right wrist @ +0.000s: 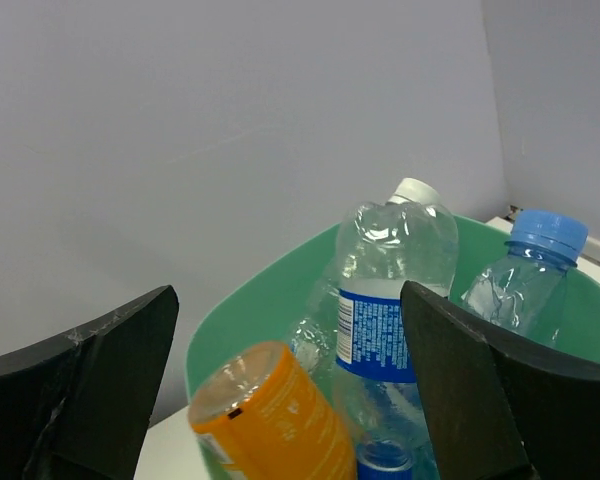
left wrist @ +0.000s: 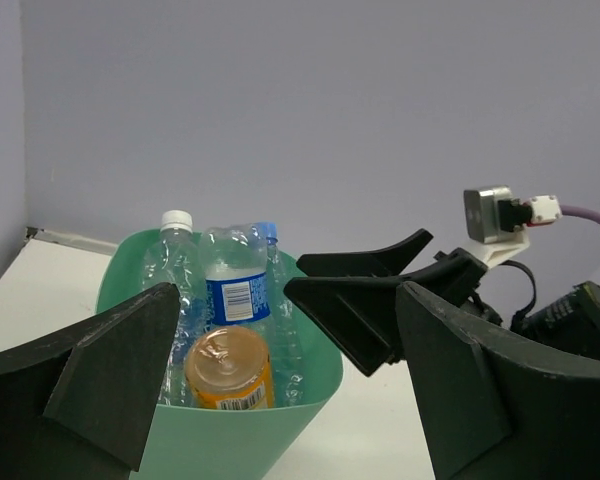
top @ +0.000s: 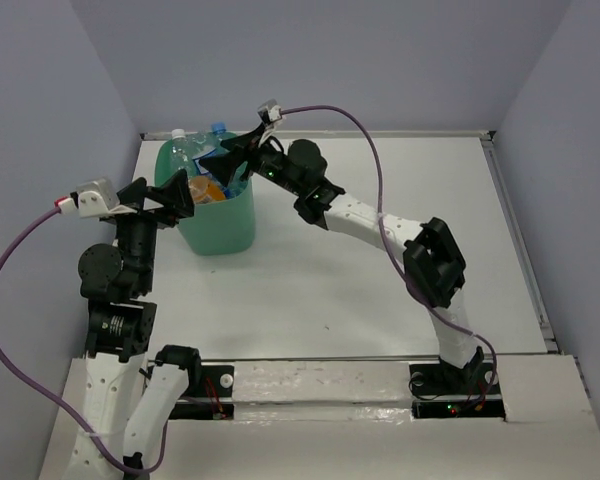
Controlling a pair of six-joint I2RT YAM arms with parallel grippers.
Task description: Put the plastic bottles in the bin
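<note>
The plastic bottles [left wrist: 235, 300] are sitting packed together in the bin [top: 220, 228], which is standing at the far left of the table [top: 380, 300], close to the back wall [top: 380, 60]. A white-capped bottle [right wrist: 395, 265] and a blue-capped bottle [right wrist: 525, 285] are standing upright with their necks poking above the rim. The orange bottle [right wrist: 275, 420] is lying tilted on top at the near side. At least four are showing (those lower down are hidden, so I cannot give a full count).

The right gripper [right wrist: 288, 300] is hovering just over the bin's mouth with its jaws spread wide and nothing between them. The left gripper [top: 175, 195] is waiting just beside the bin's left wall, its jaws also wide apart and empty.

No bottle is showing on the bare table in the overhead view, so the task is looking finished or very nearly so. Only the spots behind the bin and under the arms are going unchecked.

As for obstacles, the two grippers are crowding the same rim, near each other. The purple cable [top: 350, 120] is arching above the right arm. Any withdrawal is calling for one arm to lift clear without nudging the bin or the protruding necks.
</note>
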